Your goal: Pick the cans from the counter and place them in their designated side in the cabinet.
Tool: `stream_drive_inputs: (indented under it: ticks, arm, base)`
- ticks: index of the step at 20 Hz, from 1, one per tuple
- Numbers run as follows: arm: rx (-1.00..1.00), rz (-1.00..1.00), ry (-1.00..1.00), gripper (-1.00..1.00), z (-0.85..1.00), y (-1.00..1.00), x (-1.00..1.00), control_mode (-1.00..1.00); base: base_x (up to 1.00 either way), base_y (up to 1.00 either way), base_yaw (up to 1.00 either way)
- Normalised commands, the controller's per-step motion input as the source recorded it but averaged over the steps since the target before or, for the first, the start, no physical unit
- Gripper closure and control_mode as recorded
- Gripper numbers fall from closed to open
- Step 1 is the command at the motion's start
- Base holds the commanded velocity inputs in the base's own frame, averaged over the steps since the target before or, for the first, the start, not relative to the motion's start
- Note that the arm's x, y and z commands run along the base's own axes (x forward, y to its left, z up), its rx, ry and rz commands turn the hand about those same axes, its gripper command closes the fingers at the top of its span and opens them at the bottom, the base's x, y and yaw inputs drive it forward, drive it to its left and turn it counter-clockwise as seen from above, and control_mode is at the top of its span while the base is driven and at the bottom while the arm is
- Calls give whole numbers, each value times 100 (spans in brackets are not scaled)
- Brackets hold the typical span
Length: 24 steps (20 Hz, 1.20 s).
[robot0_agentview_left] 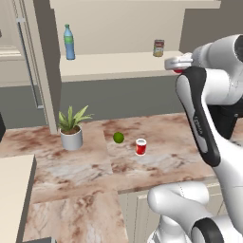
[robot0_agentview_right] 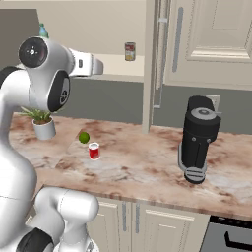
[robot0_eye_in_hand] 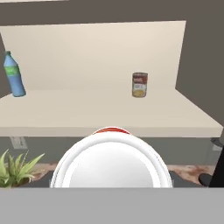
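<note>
The gripper (robot0_agentview_left: 178,67) holds one red can (robot0_eye_in_hand: 110,164) raised before the cabinet (robot0_eye_in_hand: 109,111) shelf (fingers apparently clamped, mostly hidden); the other can (robot0_agentview_left: 141,146) stands on the counter (robot0_agentview_left: 76,166)

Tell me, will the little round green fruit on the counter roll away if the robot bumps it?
Probably. The green fruit looks ball-shaped, so a nudge would likely send it rolling over the flat counter. It might bump the red can standing close beside it. Being small, it is likely light.
</note>
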Motion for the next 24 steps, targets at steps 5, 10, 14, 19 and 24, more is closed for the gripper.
stream_drive_inputs:
  ticks: [5,10,14,19,24]
  arm:
    - [0,0,0,100,-2,-4,24,-100]
    - [0,0,0,100,-4,-4,23,-100]
    - [0,0,0,100,-1,-4,22,-100]
    - [0,0,0,100,0,-9,21,-100]
    - [0,0,0,100,0,-11,14,-100]
  base:
    - [0,0,0]
    - [0,0,0]
    - [0,0,0]
    - [0,0,0]
    - [0,0,0]
